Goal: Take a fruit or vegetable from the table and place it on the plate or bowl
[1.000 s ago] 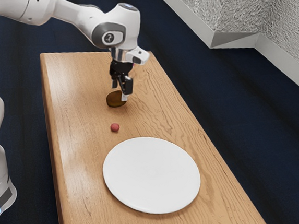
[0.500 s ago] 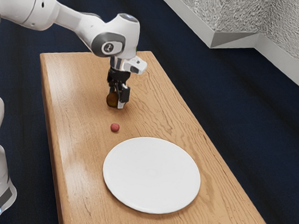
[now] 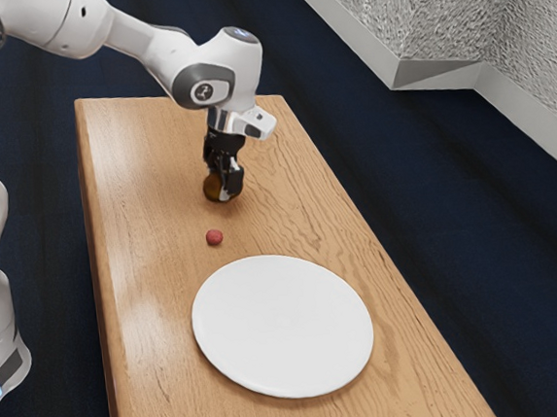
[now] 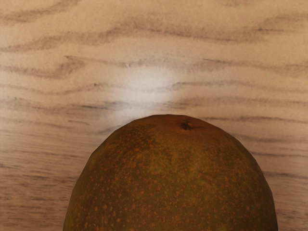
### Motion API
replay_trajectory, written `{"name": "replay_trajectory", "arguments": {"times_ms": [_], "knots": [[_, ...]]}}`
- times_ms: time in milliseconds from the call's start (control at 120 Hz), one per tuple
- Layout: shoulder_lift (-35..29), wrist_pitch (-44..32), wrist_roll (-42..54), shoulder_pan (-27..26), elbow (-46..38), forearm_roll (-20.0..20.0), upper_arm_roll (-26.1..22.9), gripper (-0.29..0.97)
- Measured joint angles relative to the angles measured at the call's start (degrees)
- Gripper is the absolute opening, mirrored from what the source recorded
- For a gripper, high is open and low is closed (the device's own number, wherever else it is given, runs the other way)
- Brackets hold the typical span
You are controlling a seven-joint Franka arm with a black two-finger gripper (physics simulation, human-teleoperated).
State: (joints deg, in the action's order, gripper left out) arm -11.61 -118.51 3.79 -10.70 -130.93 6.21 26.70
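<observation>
Exterior view, upper middle of frame: my hand (image 3: 224,187), black, pointing down from the white arm (image 3: 126,31), fingers pinching one brown fruit (image 3: 212,187) from two sides, low over the wooden bench (image 3: 140,182); whether the fruit clears the wood, I cannot tell. Centre of frame: one small red fruit (image 3: 214,237), lying on the bench between the hand and the plate. Lower centre: one white plate (image 3: 282,325), round, bare, flat on the bench. Wrist view: brown fruit (image 4: 171,178), speckled skin, dark stem scar, just under my hand, with wood grain beyond it.
</observation>
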Motion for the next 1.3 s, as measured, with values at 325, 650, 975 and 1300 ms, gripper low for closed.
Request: {"name": "replay_trajectory", "arguments": {"times_ms": [325,650,975,1300], "knots": [[-3.5,0.3,-0.4,-8.5,2.3,0.2,-0.8,0.25],[-3.7,1.2,-0.7,-13.9,4.5,0.0,-9.4,0.25],[-3.7,3.2,-1.0,-18.0,7.0,-0.2,-16.2,0.25],[-3.8,4.3,-0.8,-23.0,9.4,-0.6,-16.4,0.53]]}}
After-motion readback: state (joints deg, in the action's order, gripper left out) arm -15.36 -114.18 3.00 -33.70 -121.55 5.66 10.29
